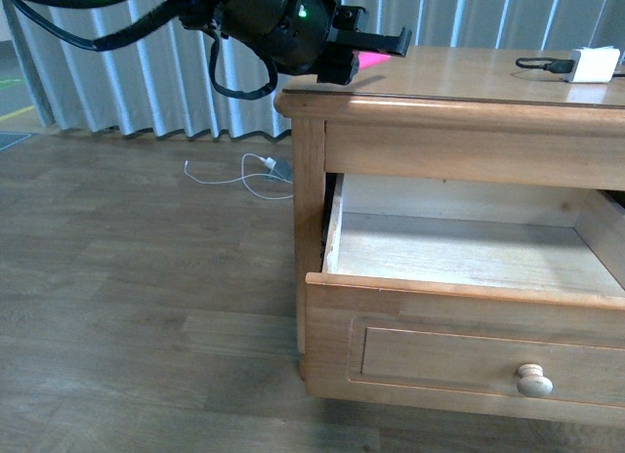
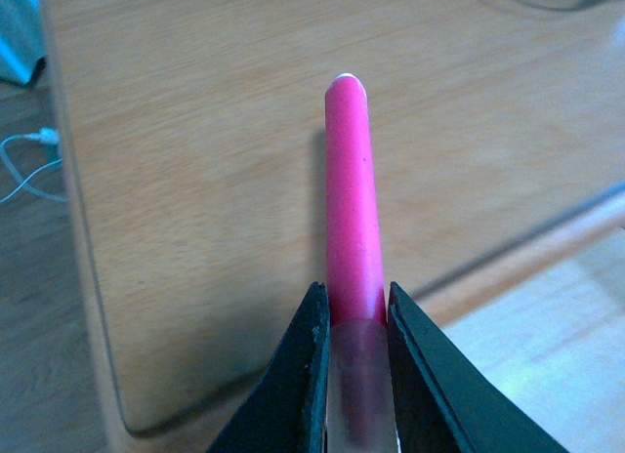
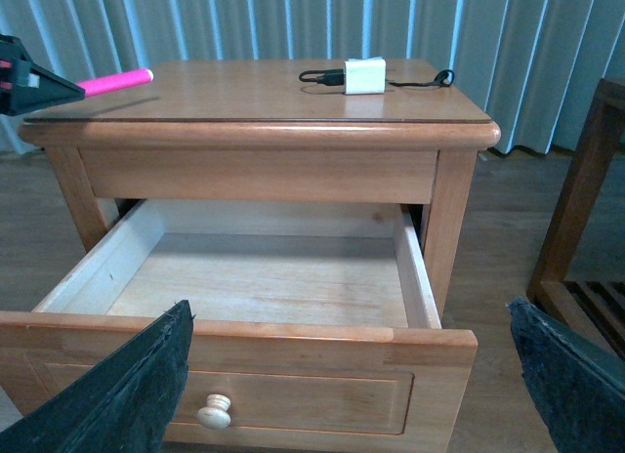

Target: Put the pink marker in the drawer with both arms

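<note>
The pink marker [image 2: 352, 199] is clamped by its pale end in my left gripper [image 2: 356, 321], which is shut on it and holds it just over the dresser top near the left edge. The marker also shows in the front view [image 1: 374, 58] beside the gripper [image 1: 376, 53], and in the right wrist view [image 3: 115, 82]. The drawer [image 1: 459, 307] stands pulled out with nothing in it, its round knob [image 1: 533, 380] at the front. My right gripper [image 3: 356, 375] is open wide in front of the drawer [image 3: 244, 346], holding nothing.
A white charger block [image 1: 594, 64] with a black cable lies on the dresser top [image 1: 469, 77] at the back right. A white cable [image 1: 239, 172] lies on the floor by the curtain. A wooden shelf unit [image 3: 586, 219] stands to the dresser's right.
</note>
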Robot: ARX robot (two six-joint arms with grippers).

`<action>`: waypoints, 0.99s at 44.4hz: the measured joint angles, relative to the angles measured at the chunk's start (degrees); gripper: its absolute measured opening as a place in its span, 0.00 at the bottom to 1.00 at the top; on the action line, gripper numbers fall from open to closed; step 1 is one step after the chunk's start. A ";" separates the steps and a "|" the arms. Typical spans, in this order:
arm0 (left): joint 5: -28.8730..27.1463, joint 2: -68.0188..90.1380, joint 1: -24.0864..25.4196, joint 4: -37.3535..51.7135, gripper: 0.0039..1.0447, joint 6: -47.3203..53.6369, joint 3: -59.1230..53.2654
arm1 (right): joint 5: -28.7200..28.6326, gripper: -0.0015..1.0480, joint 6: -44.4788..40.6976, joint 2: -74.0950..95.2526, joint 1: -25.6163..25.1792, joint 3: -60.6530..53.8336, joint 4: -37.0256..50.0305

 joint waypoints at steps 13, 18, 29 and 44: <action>9.75 -8.81 -4.09 0.48 0.14 7.08 -11.63 | 0.00 0.92 0.00 0.00 0.00 0.00 0.00; 10.27 -7.54 -5.90 -0.24 0.14 8.31 -12.83 | 0.00 0.92 0.00 0.00 0.00 0.00 0.00; 6.51 3.30 -8.83 -0.33 0.14 7.74 -8.39 | 0.00 0.92 0.00 0.00 0.00 0.00 0.00; 2.32 14.14 -10.43 -1.07 0.16 5.64 -0.63 | 0.00 0.92 0.00 0.00 0.00 0.00 0.00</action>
